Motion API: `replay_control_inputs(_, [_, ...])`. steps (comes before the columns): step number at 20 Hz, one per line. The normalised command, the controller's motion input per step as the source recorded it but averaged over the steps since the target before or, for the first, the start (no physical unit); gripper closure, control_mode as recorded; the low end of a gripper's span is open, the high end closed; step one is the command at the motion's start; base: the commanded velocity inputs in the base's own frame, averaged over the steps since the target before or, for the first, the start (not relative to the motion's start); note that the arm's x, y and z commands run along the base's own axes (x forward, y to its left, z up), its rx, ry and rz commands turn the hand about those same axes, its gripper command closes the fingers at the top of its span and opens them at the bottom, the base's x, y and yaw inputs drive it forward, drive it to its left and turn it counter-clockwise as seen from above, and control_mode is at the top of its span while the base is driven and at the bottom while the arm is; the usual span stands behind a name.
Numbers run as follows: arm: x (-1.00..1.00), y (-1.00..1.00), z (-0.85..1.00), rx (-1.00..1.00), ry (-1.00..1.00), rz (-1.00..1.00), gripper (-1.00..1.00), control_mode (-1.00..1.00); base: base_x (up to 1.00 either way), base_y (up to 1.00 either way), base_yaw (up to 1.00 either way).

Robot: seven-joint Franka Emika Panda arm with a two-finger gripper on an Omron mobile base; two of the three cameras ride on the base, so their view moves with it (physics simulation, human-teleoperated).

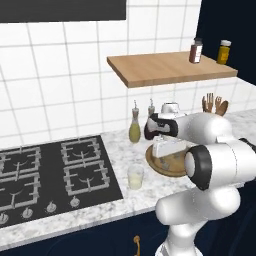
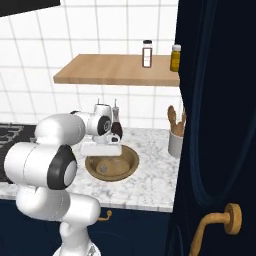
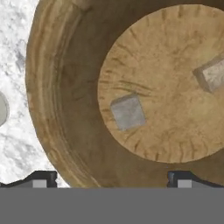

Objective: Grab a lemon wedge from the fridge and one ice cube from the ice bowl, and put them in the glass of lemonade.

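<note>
The tan-brown ice bowl (image 1: 159, 167) sits on the marble counter, and my gripper (image 1: 168, 155) hangs just above it, pointing straight down with its jaws open and empty. In the hand view the bowl (image 3: 57, 100) has two ice cubes on its floor. One ice cube (image 3: 127, 112) lies a little above the midpoint between my fingertips (image 3: 39, 180), and the other ice cube (image 3: 214, 75) lies near the right edge. The glass of lemonade (image 1: 135, 177) stands on the counter just left of the bowl. The lemon wedge and the fridge are out of view.
Two slim spouted bottles (image 1: 134, 127) stand behind the bowl, by the tiled wall. A grey cup of wooden utensils (image 2: 175, 140) is to the right. A wooden shelf (image 1: 170, 67) with two jars hangs overhead. The black hob (image 1: 55, 172) lies left. A navy cabinet door (image 2: 220, 125) stands close on the right.
</note>
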Motion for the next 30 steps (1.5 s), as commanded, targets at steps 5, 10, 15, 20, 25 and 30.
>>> replay_control_inputs(5, [0.18,-0.03,-0.62,0.05,0.0,0.1,-1.0,-1.0,0.0,0.0,0.0])
replay_control_inputs(10, [0.39,-0.26,-0.32,0.11,0.0,0.05,-1.0,-1.0,0.0,0.0,0.0])
replay_control_inputs(15, [0.26,-0.17,-0.02,0.04,0.0,0.03,-1.0,-1.0,0.0,0.0,0.0])
replay_control_inputs(20, [0.2,0.0,-0.13,0.0,0.0,0.0,-1.0,-1.0,0.0,0.0,0.0])
replay_control_inputs(25, [-0.45,0.0,-0.13,0.01,0.0,0.07,-1.0,-1.0,0.0,0.0,0.0])
replay_control_inputs(30, [-0.14,0.02,-0.18,0.0,-0.02,0.05,-1.0,-1.0,0.0,0.0,0.0])
